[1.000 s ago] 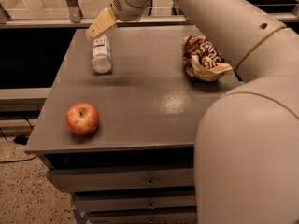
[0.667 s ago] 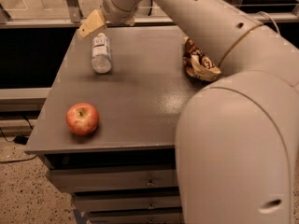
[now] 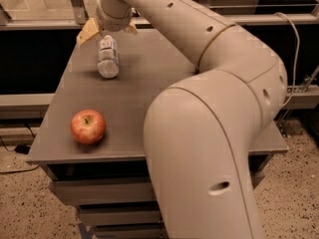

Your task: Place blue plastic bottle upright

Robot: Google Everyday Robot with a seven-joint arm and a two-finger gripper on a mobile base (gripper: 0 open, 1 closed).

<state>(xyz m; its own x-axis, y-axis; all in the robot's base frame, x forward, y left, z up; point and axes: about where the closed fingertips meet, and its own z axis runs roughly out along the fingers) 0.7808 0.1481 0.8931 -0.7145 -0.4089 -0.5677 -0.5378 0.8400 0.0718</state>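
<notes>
1. This looks like a robot lab or test space, not a home: a plain grey tabletop (image 3: 149, 78) sits on a stack of grey drawers (image 3: 99, 192).
2. The floor (image 3: 35, 208) is hard and speckled. A pale cable (image 3: 295, 44) hangs at the right beside a metal rail (image 3: 301, 96).
3. Glass panels in metal frames (image 3: 40, 4) run behind.
4. The gripper (image 3: 106, 34) hangs over the tabletop's far left corner, jaws spread above the lying blue plastic bottle (image 3: 108, 59).

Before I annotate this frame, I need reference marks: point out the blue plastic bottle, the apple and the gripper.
blue plastic bottle (image 3: 108, 59): camera view, label of the lying bottle.
apple (image 3: 87, 127): camera view, middle of its red skin.
gripper (image 3: 106, 35): camera view, midway between its open jaws, over the bottle's far end.
</notes>
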